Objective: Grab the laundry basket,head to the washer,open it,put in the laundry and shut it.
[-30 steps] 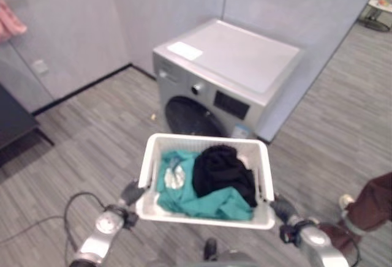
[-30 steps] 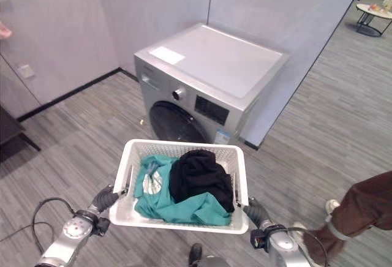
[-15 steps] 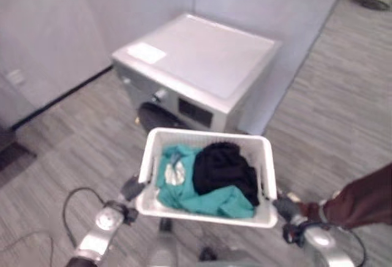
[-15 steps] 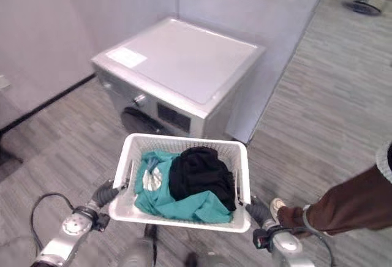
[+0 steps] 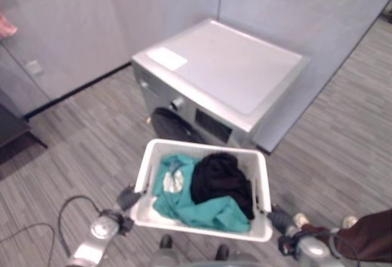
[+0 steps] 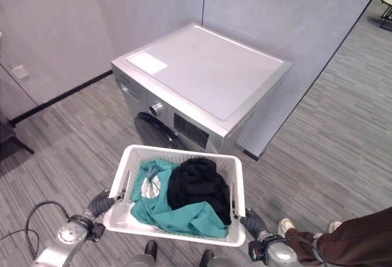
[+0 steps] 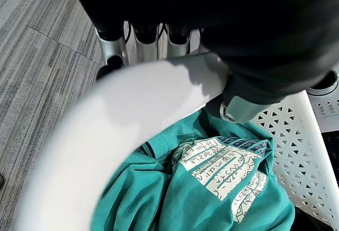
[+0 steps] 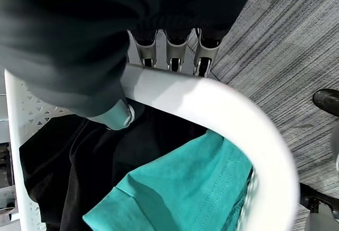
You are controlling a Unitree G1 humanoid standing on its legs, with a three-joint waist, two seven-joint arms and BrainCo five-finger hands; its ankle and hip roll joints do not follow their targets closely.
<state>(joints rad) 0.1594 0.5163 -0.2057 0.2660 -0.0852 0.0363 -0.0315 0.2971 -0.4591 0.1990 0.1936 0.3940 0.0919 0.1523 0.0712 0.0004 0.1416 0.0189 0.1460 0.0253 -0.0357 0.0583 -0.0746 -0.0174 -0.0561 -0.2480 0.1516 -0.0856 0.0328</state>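
At the lower left of the right eye view, the left robot hand (image 6: 101, 204) grips the left rim of the white laundry basket (image 6: 135, 154); its own wrist view shows its fingers (image 7: 110, 43) curled under the broad white rim with the thumb pressed on the inner side, so it is closed around the rim. The basket sits in the lower middle of the frame, held clear of the grey striped floor (image 6: 73, 132). Inside it, a teal shirt (image 6: 177, 218) with a pale printed patch lies along the left and near side, and a black garment (image 6: 196, 182) is heaped on the right, partly on top of the teal one. Just above the basket in the frame stands the silver-grey washer (image 6: 208, 71), its dark round door (image 6: 156, 133) closed, a knob and a dark panel on its front, a white sheet on its top, set against a grey wall (image 6: 141, 3). At the lower right, the right robot hand (image 6: 251, 221) is likewise clamped on the basket's right rim, fingers (image 8: 175, 51) wrapped beneath it and thumb on the inside. A person's brown trouser leg (image 6: 355, 242) reaches in at the lower right corner, well right of the basket.
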